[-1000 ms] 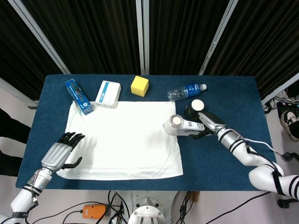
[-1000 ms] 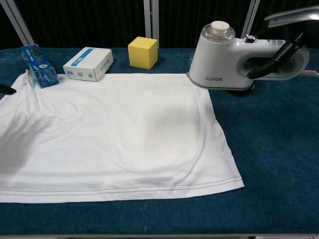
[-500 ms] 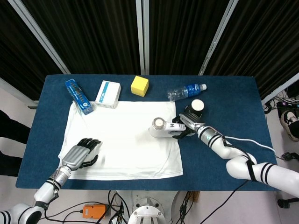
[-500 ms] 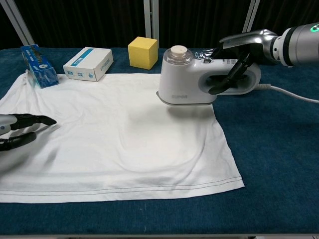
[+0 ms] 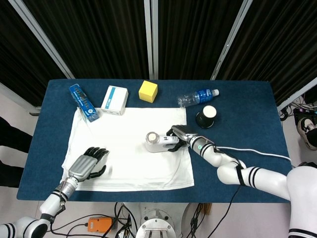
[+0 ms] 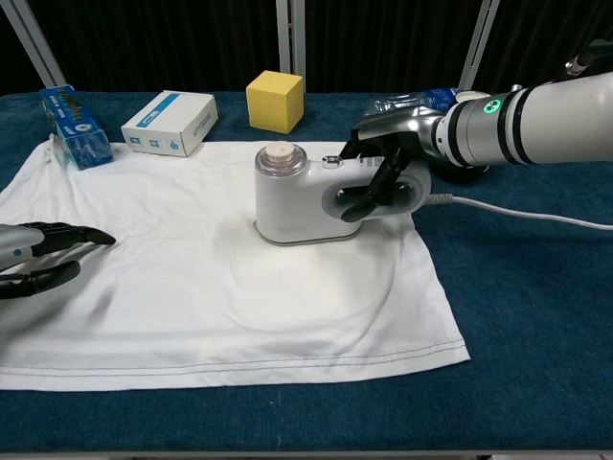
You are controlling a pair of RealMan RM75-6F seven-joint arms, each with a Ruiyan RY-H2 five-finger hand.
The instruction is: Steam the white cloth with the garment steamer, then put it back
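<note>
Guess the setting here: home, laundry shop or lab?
Probably a lab test bench: black curtains with metal poles behind, a blue felt-covered table, and unrelated props like the yellow foam cube beside the white cloth.

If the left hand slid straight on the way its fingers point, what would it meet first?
Probably the white garment steamer, held by the right hand. Until there the left hand would cross only bare white cloth; the exact line is uncertain.
</note>
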